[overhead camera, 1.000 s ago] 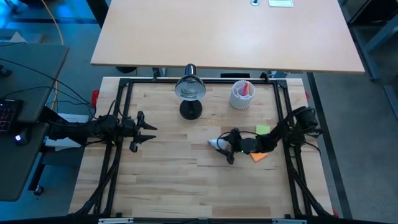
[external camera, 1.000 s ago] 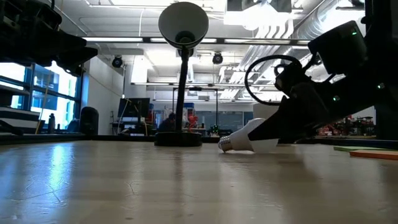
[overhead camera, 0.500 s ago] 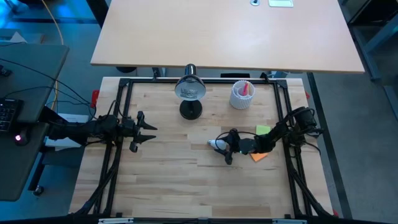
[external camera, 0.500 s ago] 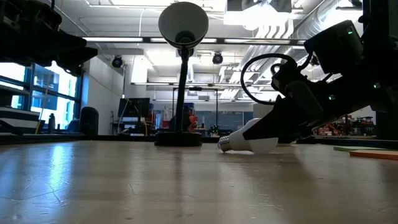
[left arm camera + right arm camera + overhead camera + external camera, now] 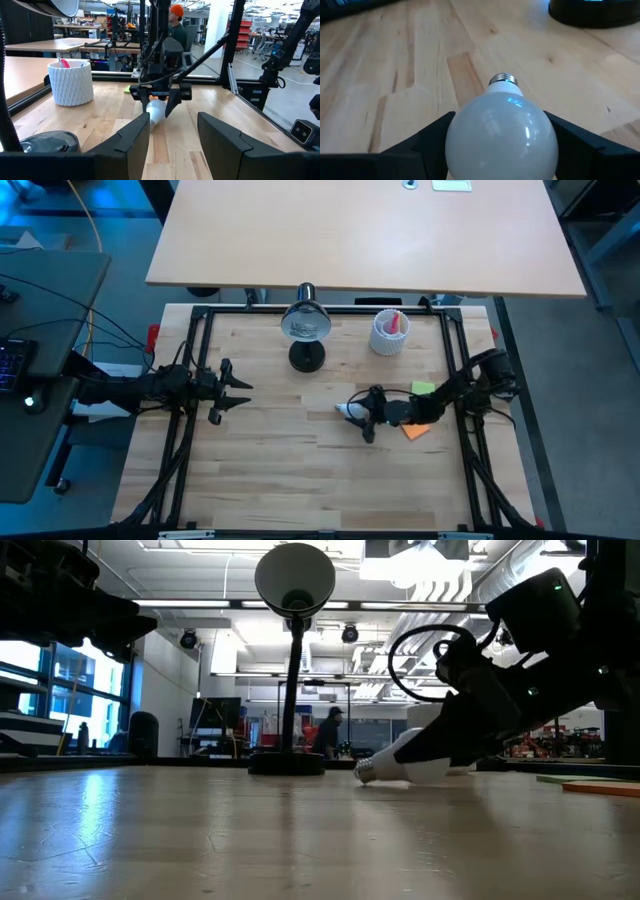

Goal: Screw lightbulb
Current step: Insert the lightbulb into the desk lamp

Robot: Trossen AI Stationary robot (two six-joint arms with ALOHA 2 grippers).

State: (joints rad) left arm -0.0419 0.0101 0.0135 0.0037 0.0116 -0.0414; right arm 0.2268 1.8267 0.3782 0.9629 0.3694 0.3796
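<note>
A pale wood-plank surface carries a few things — a black desk lamp at the back, a white ribbed cup beside it, the lightbulb lying on its side near the middle, and green and orange paper notes toward the right.

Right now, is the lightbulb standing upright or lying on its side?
Lying on its side. The lightbulb rests on the table, screw base pointing away from the right hand, whose fingers flank its globe.
</note>
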